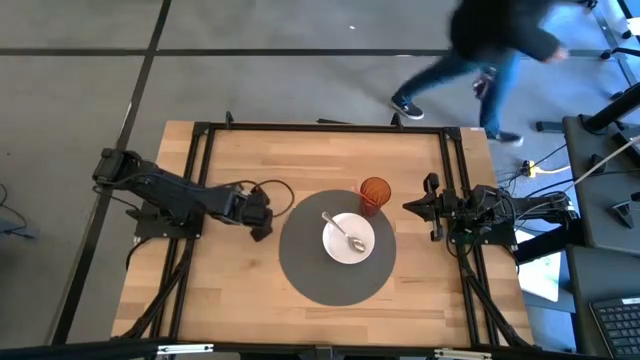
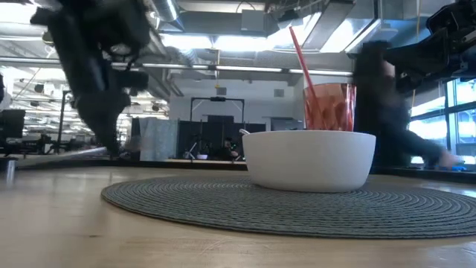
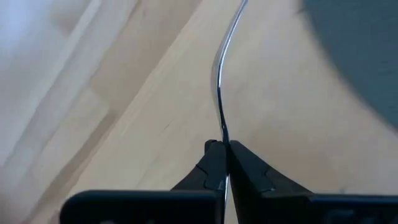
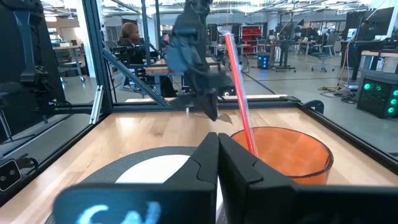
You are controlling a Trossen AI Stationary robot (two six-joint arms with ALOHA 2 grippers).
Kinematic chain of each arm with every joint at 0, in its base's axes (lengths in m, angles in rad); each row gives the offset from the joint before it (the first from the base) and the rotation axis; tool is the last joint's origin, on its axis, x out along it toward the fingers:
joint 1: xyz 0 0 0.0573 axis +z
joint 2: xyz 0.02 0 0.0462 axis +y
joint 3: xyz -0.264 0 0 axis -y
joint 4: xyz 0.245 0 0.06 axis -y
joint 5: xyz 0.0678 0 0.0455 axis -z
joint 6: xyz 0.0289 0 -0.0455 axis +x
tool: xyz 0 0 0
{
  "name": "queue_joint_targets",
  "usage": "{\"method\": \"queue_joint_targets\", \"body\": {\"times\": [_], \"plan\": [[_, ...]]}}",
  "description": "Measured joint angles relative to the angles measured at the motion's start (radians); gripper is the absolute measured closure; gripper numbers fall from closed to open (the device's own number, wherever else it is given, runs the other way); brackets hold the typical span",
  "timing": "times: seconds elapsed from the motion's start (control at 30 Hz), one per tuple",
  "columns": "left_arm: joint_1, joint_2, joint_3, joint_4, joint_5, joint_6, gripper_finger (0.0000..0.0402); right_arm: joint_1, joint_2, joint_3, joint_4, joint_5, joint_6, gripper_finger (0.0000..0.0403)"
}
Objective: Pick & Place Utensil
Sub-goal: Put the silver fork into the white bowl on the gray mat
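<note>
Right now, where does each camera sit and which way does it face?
High: above table, straight down; both arms, left gripper, right gripper.
Low: table height, level across mat to bowl; left arm at picture-left.
Left wrist: on left arm, facing tabletop; its gripper clamps a metal utensil.
Right wrist: on right arm, facing cup and left arm.
Shared: low and right wrist both show cup.

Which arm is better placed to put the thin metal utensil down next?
The left. Its gripper is already shut on the thin metal utensil, beside the round grey placemat. The right gripper waits, shut and empty, beyond the orange cup.
</note>
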Motion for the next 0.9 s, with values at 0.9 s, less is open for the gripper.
{"method": "queue_joint_targets", "body": {"times": [0.9], "plan": [[-0.156,0.703,1.187,-0.403,0.089,0.342,0.0399,0.000,0.000,0.000,0.000,0.000,0.000,0.0397]]}}
